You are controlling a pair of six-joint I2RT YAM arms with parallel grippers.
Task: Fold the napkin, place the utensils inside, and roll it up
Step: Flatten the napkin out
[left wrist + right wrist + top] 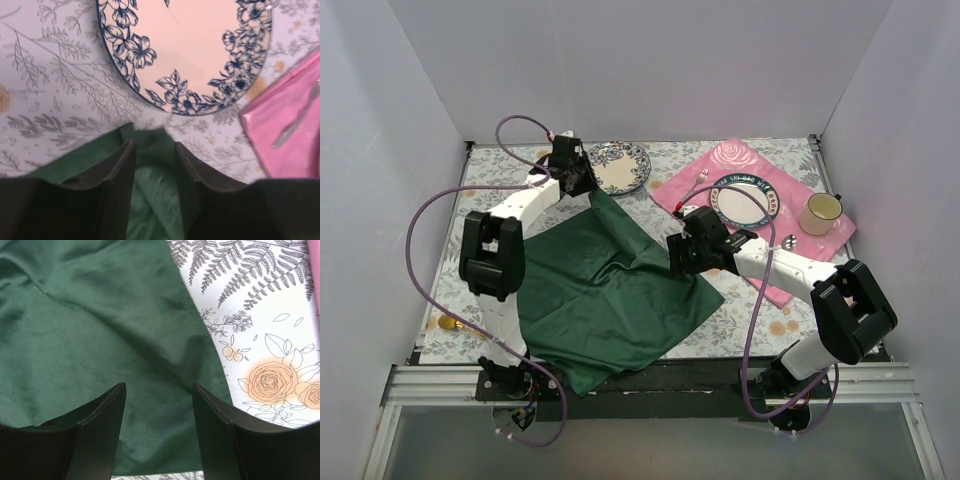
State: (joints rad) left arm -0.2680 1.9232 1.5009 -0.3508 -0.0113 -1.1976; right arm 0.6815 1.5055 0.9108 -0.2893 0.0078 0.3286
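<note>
The dark green napkin (610, 290) lies spread and rumpled across the middle of the table, its near edge hanging over the front. My left gripper (582, 185) is at the napkin's far corner (150, 137). Its jaws (154, 145) stand a little apart with wrinkled cloth lying between them, not pinched. My right gripper (678, 258) hovers open over the napkin's right edge (100, 340), with nothing between its fingers (159, 386). A small gold-coloured piece (448, 322), possibly one of the utensils, shows at the table's left edge, partly hidden behind the left arm.
A blue-flowered plate (620, 166) (185, 50) sits just beyond the napkin's far corner. At the back right, a pink rose placemat (740, 155) carries a plate (745, 200), a cup (820, 213), a silver fork (295, 125) and a silver spoon (790, 241).
</note>
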